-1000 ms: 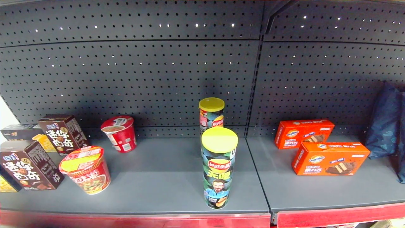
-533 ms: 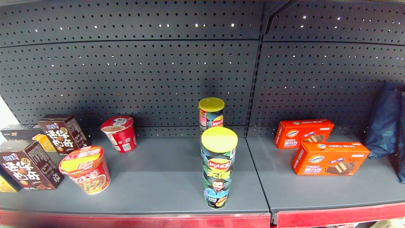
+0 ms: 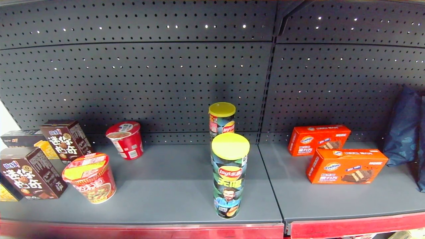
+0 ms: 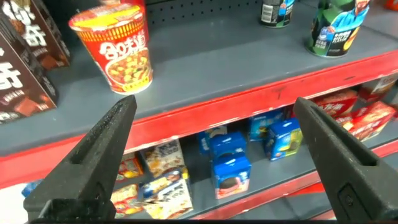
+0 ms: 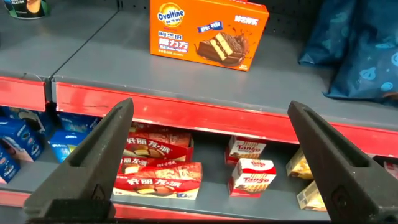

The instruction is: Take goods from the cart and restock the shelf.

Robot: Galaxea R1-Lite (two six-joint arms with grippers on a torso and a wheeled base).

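Grey shelf carries two chip cans: front can near the front edge, rear can at the back wall. Front noodle cup, rear noodle cup and brown boxes stand toward the left end, front orange box and rear orange box toward the right end.

Left pincer is spread and empty, facing the shelf's red front edge by the front noodle cup.

Right pincer is spread and empty, facing that edge by the front orange box.
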